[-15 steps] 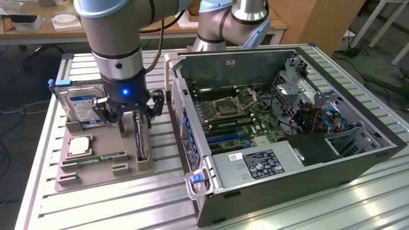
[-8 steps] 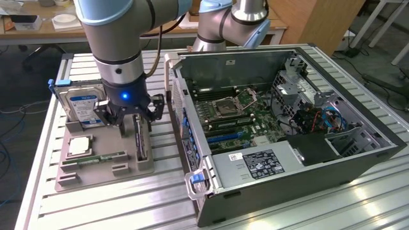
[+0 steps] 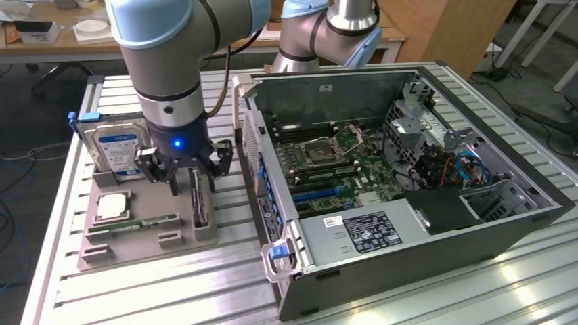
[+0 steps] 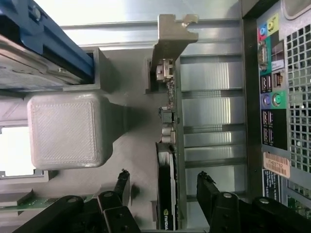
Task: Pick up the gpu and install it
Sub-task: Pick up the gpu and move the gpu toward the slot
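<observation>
The gpu (image 3: 197, 201) is a thin dark card standing on edge in a slot of the grey holder (image 3: 145, 244), beside the open computer case (image 3: 407, 169). My gripper (image 3: 187, 175) hangs just above it, open, one finger on each side of the card's top edge. In the wrist view the gpu (image 4: 166, 194) runs between the two black fingertips (image 4: 205, 178), with a gap on both sides, and its silvery bracket (image 4: 171, 46) sticks out at the far end. My gripper (image 4: 164, 175) holds nothing.
The holder also carries a blue-labelled hard drive (image 3: 118, 145), a square processor (image 3: 113, 204) and a green memory stick (image 3: 135, 222). The case lies open with its motherboard (image 3: 329, 166) exposed. Its rear ports (image 4: 274, 102) stand close beside the holder.
</observation>
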Controlling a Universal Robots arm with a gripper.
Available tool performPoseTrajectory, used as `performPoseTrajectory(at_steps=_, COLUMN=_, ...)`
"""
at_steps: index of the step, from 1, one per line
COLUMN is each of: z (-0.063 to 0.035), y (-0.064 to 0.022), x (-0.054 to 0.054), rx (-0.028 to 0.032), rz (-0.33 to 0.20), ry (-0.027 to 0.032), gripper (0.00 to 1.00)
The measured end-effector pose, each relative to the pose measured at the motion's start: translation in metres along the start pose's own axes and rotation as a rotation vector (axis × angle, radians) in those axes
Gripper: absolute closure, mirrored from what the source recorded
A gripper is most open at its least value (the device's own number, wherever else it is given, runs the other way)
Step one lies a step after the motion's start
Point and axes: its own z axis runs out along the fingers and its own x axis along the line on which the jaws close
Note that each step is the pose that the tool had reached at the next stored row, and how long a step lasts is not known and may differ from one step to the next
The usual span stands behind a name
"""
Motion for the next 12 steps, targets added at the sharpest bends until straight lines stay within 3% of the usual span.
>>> performPoseTrajectory(at_steps=3, z=0.0026, y=-0.0002, x=0.0000, rx=-0.0006, rz=-0.024, ry=0.0011, gripper=0.34)
performPoseTrajectory(at_steps=12, z=0.0027, y=-0.0002, x=0.0000, rx=-0.0005, rz=-0.025, ry=0.0014, gripper=0.34)
